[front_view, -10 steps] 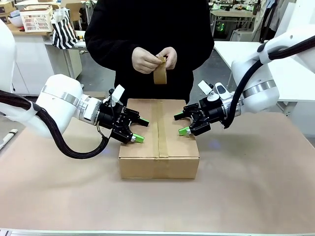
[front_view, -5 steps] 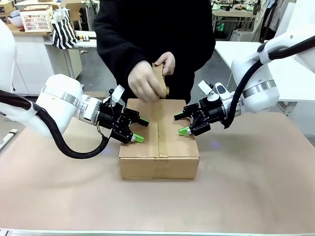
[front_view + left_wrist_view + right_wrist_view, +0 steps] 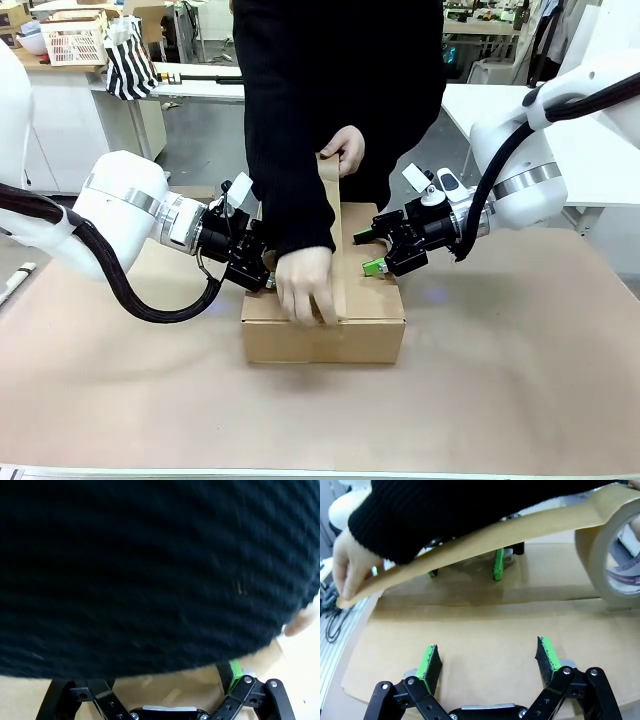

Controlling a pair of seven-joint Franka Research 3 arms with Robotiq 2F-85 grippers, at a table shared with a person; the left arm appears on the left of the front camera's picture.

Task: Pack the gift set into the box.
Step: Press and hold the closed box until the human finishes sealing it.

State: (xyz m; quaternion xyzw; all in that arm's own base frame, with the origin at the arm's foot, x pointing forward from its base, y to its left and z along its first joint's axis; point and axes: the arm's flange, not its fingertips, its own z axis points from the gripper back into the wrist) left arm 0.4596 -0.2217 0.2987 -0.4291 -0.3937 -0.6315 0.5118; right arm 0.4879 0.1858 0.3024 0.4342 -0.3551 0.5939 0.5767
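The brown cardboard box (image 3: 375,322) lies shut at the table's middle, its top (image 3: 485,625) also under my right wrist camera. The gift set is hidden. A person's hand (image 3: 305,290) presses the end of a brown tape strip (image 3: 333,235) at the box's near edge. The other hand holds the tape roll (image 3: 610,545) above the far edge. My left gripper (image 3: 262,272) is open over the box's left flap, largely hidden behind the black sleeve (image 3: 150,570); one green pad (image 3: 234,672) shows. My right gripper (image 3: 372,252) hovers open over the right flap, nothing between its pads (image 3: 547,660).
Brown paper covers the table (image 3: 520,380), with free room in front of and beside the box. The person leans over from the far side, with an arm crossing the box top between my two grippers. Benches and a white basket (image 3: 75,42) stand far behind.
The person has leaned in and drawn the tape strip from the roll along the centre seam to the box's near edge. The sleeve now covers my left gripper. Neither arm has moved.
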